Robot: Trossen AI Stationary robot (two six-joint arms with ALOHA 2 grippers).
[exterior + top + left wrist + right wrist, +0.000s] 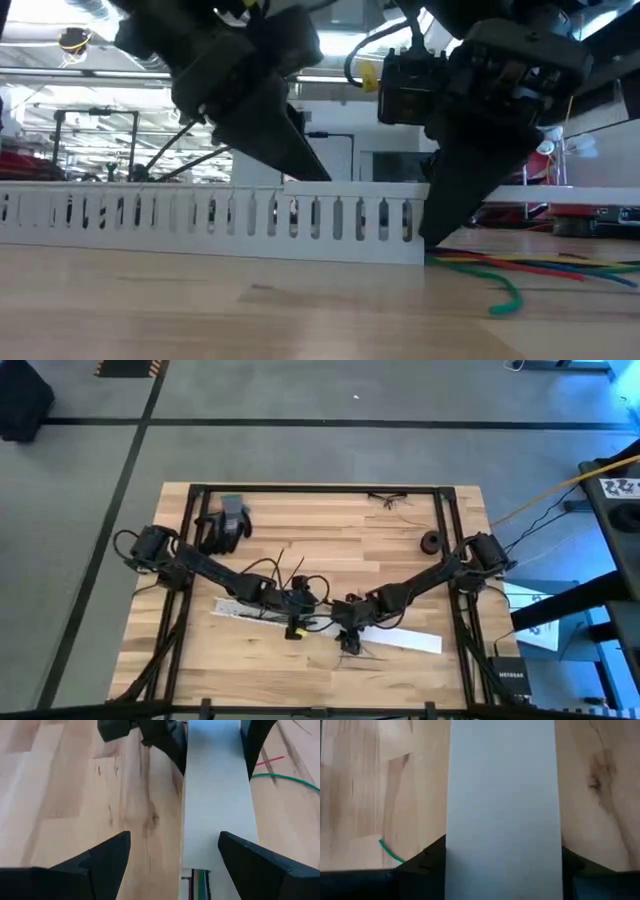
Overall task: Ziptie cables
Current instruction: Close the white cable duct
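Both arms met low over the front middle of the tabletop [400,560], both over a white slotted duct and the smooth white cover lying partly on it.

The left gripper [296,603] hovered at the inner end of the cover. In its wrist view its fingers [102,862] stood wide apart, the left one off to the strip's left and the right one over the strip, holding nothing.

The right gripper [347,640] sat at about 4 o'clock from the left one, partway along the smooth cover. Its fingers [422,860] bracketed that strip close at both edges. Whether they pressed it or merely flanked it could not be told.

The cables [530,265], thin red, yellow and green strands, lay on the tabletop at the right gripper's feet, trailing away toward 3 o'clock in the low view. A green strand [285,779] ran just beside the strip in the left wrist view, and more strands showed at that strip's near end. No ziptie could be made out.

The likely risks, judged from this:
- The grippers stood close together, so any inward move could knock them against each other.
- The strips were light and unfixed; a closing finger could slide or tip one off the cables.
- The strands were thin and loose; fingers coming down could pin or scatter them instead of gathering them.
- The left fingers could clamp only the strip and miss the cables.
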